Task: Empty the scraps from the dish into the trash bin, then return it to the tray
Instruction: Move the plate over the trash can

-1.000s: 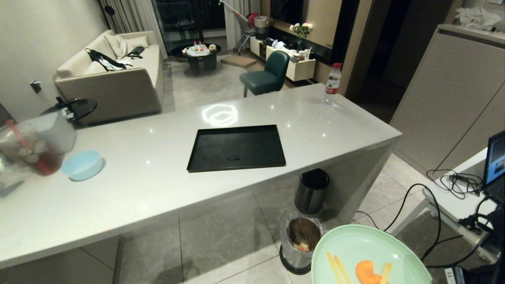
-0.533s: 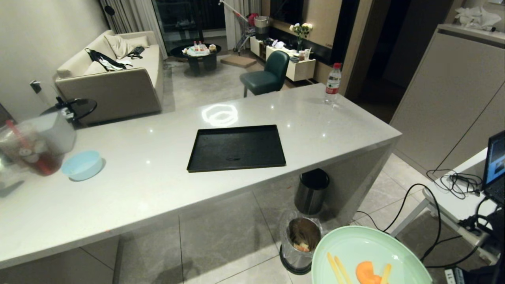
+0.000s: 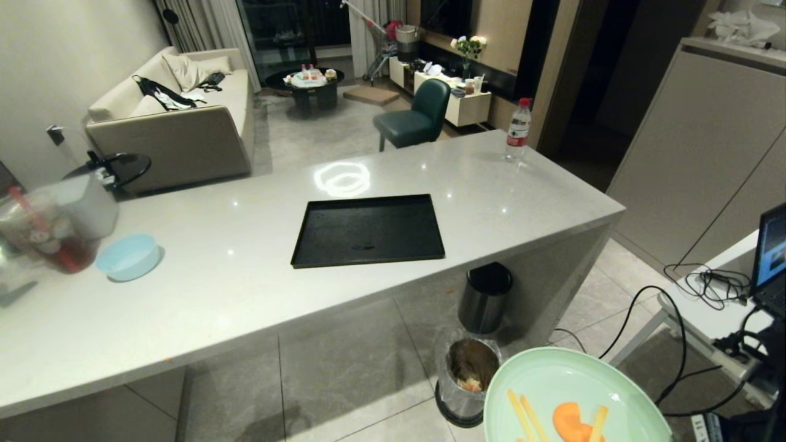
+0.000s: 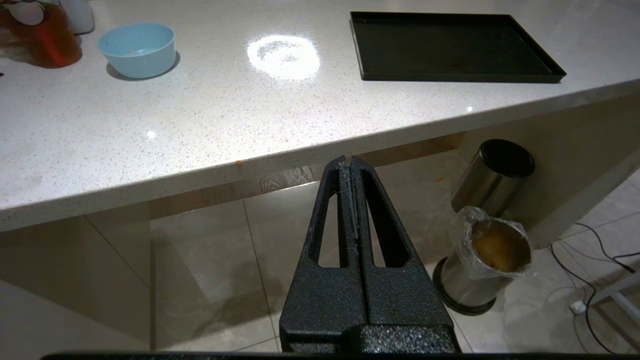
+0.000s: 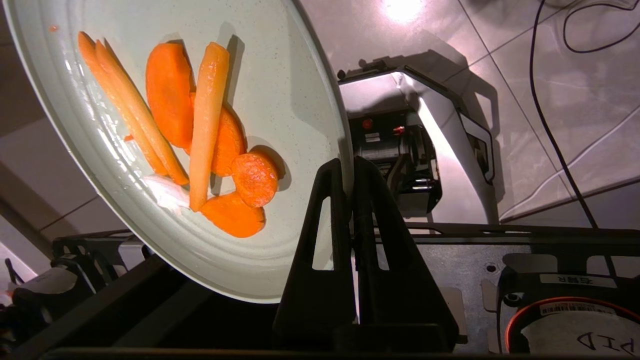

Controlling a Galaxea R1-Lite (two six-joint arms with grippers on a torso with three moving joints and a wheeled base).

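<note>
My right gripper pinches the round mint-green plate's rim tight, beside the shiny steel bin, so the orange scraps can slide in.

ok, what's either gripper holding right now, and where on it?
The right gripper is shut on the rim of the mint-green plate, which still carries scraps. The left gripper is shut and holds nothing.

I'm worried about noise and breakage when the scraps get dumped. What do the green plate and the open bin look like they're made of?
The green plate looks like glazed ceramic or melamine: smooth, faintly speckled, with soft highlights; which one, I can't tell. The open bin looks like polished steel, its wall mirror-bright, lined with a thin clear plastic bag crinkled over the rim, on a black base ring.
</note>
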